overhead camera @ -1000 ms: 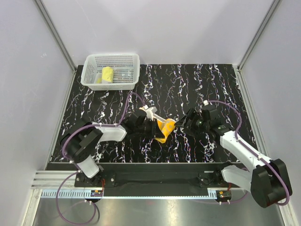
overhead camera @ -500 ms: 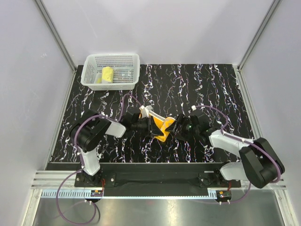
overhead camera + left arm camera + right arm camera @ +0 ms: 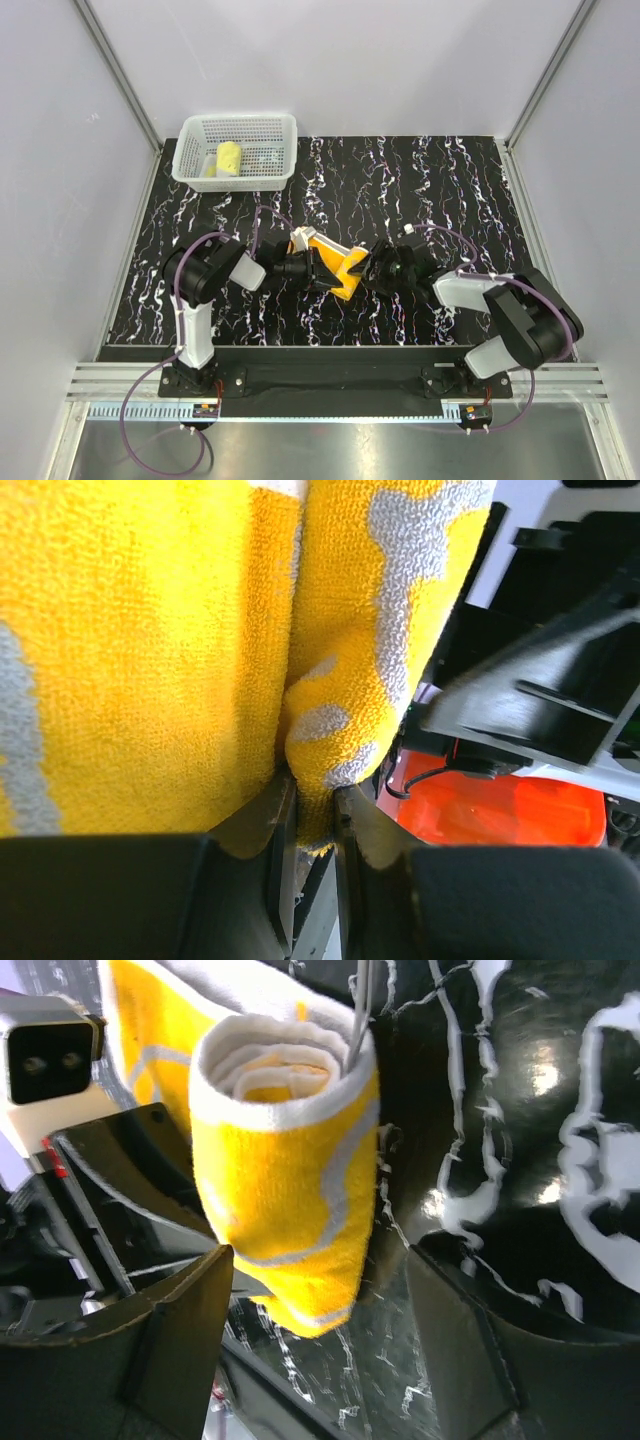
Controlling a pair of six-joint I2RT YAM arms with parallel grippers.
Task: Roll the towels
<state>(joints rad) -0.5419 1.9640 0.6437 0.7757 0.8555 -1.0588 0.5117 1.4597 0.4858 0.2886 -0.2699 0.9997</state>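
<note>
A yellow towel with grey and white stripes is held above the black marbled table, mid-front. It is partly rolled, and in the right wrist view its rolled end shows a white spiral. My left gripper is shut on a fold of the towel's edge, and the towel fills the left wrist view. My right gripper is open. Its jaws stand wide on either side of the roll's lower end.
A white mesh basket stands at the back left with a rolled yellow towel inside. The left wrist's white camera housing sits close behind the roll. The two arms meet head-on at the table's front middle.
Both arms have drawn in towards the middle, and the right gripper has moved left up to the towel. The towel has shifted slightly left.
</note>
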